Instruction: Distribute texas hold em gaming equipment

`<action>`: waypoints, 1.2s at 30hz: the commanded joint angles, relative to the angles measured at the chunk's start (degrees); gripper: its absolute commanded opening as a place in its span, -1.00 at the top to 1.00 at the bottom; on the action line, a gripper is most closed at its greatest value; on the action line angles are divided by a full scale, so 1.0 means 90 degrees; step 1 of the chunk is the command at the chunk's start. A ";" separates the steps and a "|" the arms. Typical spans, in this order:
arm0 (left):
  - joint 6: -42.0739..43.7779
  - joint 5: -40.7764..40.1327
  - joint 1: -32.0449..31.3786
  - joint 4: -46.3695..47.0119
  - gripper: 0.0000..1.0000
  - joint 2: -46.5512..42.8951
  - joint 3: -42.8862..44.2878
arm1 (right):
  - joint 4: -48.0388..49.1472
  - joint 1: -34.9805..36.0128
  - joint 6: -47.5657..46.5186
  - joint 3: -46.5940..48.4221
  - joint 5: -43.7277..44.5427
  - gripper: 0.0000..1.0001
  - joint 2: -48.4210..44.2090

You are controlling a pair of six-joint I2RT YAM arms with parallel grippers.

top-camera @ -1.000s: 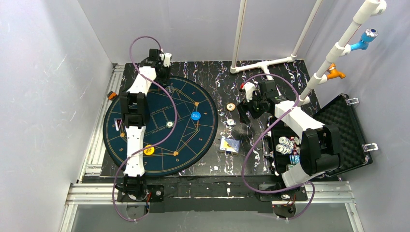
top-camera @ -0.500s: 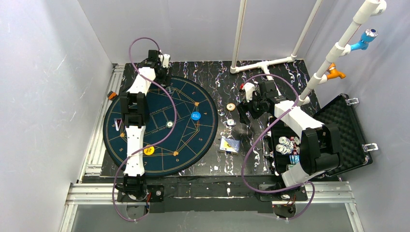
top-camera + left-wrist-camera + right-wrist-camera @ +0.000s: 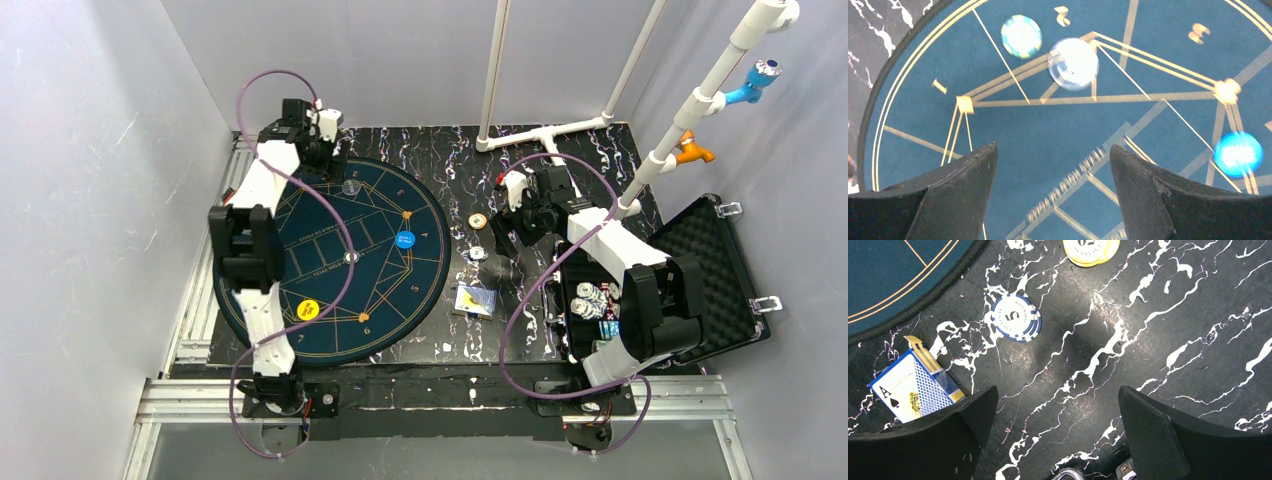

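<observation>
Surface: a black tabletop [image 3: 440, 150] with white marble veining, walled in pale grey. A round dark-blue mat [image 3: 395, 290] with gold lines covers its left half, and an open black case [image 3: 715, 250] lined with foam sits at the right edge.
Left gripper [image 3: 1053, 150]: raised over the far part of the mat, fingers spread wide, with only blue felt between them.
Ahead of it: a blurred white disc [image 3: 1073, 63] and a green-rimmed chip [image 3: 1021, 36] lie flat on the mat beyond the fingertips, clear of both. The chip is nearer the mat's edge.
Blue button [image 3: 1238, 152]: on the mat, off to the right of that gripper, just below a gold node.
Yellow button [image 3: 308, 310]: on the near-left part of the mat, well apart from both grippers.
Right gripper [image 3: 1058, 390]: over bare tabletop between mat and case, fingers fully apart and empty.
Striped chip [image 3: 1015, 317]: white with blue edge stripes, marked 5, resting on another like it. It lies ahead and left of the right gripper, not touching it.
Yellow chips [image 3: 1091, 250]: farther ahead, at the top edge of the right wrist view.
Card pack [image 3: 913, 387]: ace of spades showing, beside the gripper's left-hand finger and partly hidden by it, near the mat's rim.
Case chips [image 3: 592, 300]: striped, lying in the case's left side beside the right arm.
</observation>
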 commanded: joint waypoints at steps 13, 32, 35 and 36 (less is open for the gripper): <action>0.0953 0.1207 -0.0676 -0.0042 -0.41 -0.2973 -0.4247 | -0.0056 -0.0016 -0.0101 0.0134 -0.0244 -1.00 0.0007; 0.1145 0.0235 -0.1326 0.0410 -0.30 -0.2556 -0.4793 | -0.0066 -0.0016 -0.0121 0.0100 -0.0173 -1.00 -0.0101; 0.1150 0.0227 -0.1335 0.0429 -0.30 -0.2525 -0.4897 | -0.0066 -0.0016 -0.0121 0.0100 -0.0171 -1.00 -0.0105; 0.1143 0.0221 -0.1336 0.0444 -0.28 -0.2499 -0.4923 | -0.0058 -0.0017 -0.0121 0.0100 -0.0165 -1.00 -0.0105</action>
